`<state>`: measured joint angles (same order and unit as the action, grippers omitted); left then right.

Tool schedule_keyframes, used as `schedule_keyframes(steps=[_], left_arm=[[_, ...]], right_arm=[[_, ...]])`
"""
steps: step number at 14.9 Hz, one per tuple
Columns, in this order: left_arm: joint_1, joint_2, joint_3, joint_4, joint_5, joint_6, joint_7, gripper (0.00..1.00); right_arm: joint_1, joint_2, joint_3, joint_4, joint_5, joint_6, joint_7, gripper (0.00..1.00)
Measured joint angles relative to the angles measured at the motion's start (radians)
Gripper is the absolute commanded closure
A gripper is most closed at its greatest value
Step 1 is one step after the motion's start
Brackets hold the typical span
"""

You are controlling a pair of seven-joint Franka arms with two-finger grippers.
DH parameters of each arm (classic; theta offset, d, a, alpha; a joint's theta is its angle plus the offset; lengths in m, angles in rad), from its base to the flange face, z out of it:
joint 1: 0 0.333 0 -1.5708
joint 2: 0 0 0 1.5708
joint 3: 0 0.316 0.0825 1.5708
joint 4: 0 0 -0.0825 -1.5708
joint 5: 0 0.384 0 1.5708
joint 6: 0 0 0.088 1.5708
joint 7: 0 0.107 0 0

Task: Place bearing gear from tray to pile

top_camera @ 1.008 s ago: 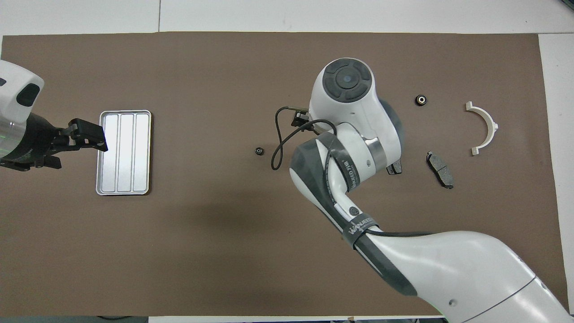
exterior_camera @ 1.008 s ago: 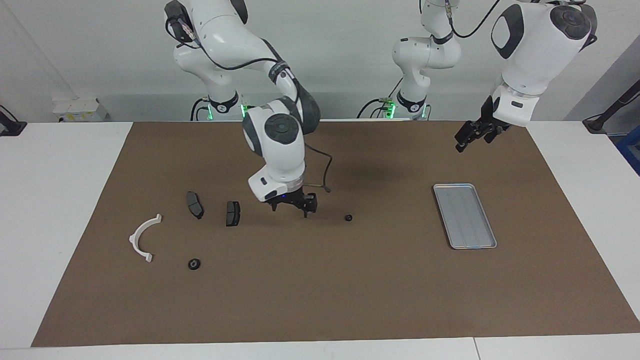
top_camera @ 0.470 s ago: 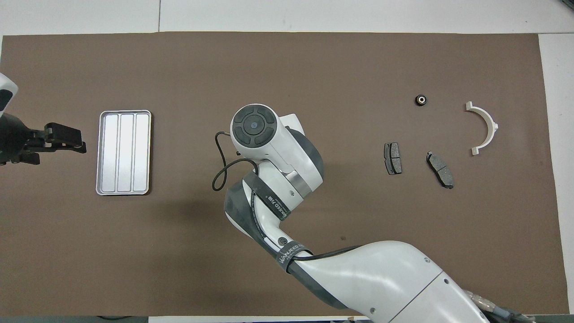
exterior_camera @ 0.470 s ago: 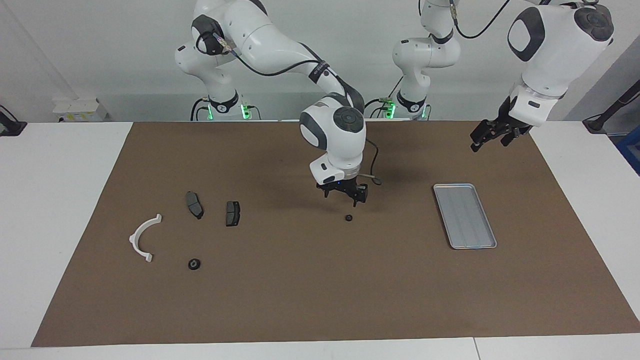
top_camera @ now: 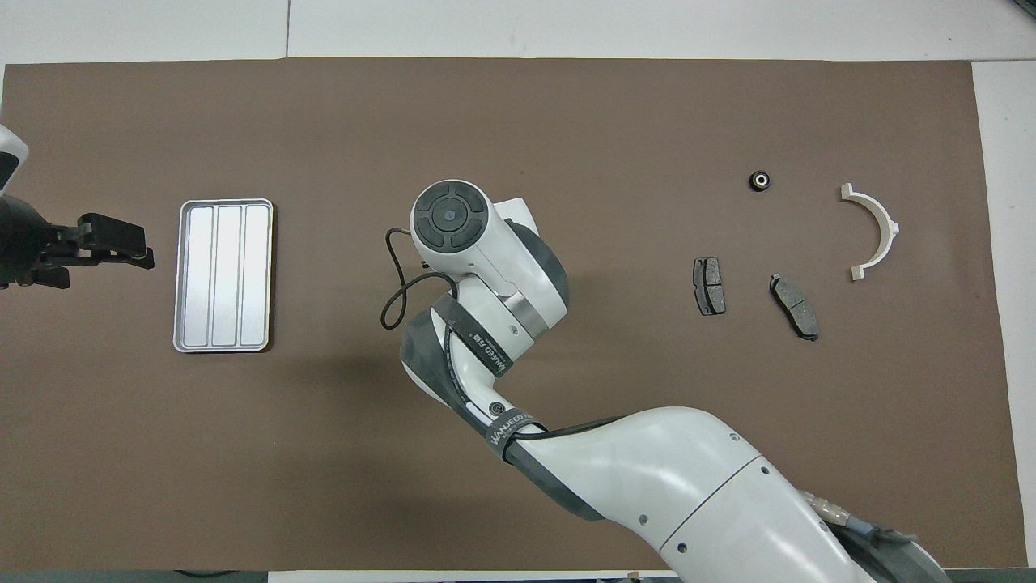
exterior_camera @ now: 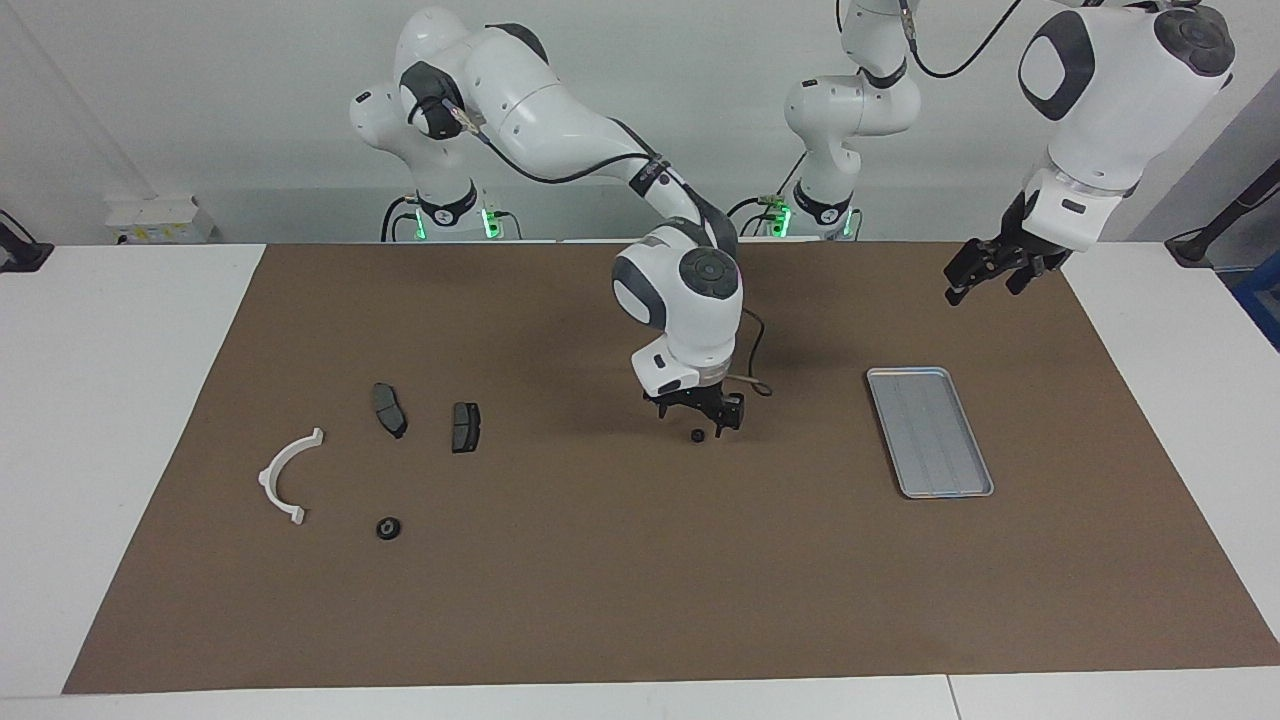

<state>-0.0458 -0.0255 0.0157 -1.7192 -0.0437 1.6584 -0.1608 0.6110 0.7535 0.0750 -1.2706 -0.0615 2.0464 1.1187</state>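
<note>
The small black round bearing gear [exterior_camera: 697, 435] is lying on the brown mat [exterior_camera: 600, 600], outside the tray, roughly midway between the pile and the tray.

Toward my right arm's end of the table the pile is sitting spread out. The white semicircular plastic bracket [exterior_camera: 288, 475] is lying nearest that end. The two dark grey brake pads [exterior_camera: 390, 410] [exterior_camera: 465, 427] are resting side by side but apart, between the bracket and the middle of the mat. A second small black round part [exterior_camera: 388, 528] is lying farther from the robots than the pads, near the bracket's end.

At the middle I am holding my right gripper [exterior_camera: 695, 424] low over the bearing gear, pointing down, with the jaws parted and standing to either side of the gear. I am gripping nothing yet, and I cannot tell whether either finger is touching it.

The shallow rectangular silver metal tray [exterior_camera: 975, 492] is lying toward my left arm's end with nothing in it.

I am keeping my left gripper [exterior_camera: 975, 278] raised and waiting over the mat, just beyond the tray's side that is closer to my left arm's end of the table. It is open.
</note>
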Motion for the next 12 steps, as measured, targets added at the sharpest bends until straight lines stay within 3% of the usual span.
schedule_keyframes(steps=[12], left_arm=[[0.001, 0.011, -0.041, 0.031, 0.032, -0.007, 0.001, 0.0]], right_arm=[[0.015, 0.038, -0.001, 0.014, -0.014, 0.045, 0.0, 0.03]])
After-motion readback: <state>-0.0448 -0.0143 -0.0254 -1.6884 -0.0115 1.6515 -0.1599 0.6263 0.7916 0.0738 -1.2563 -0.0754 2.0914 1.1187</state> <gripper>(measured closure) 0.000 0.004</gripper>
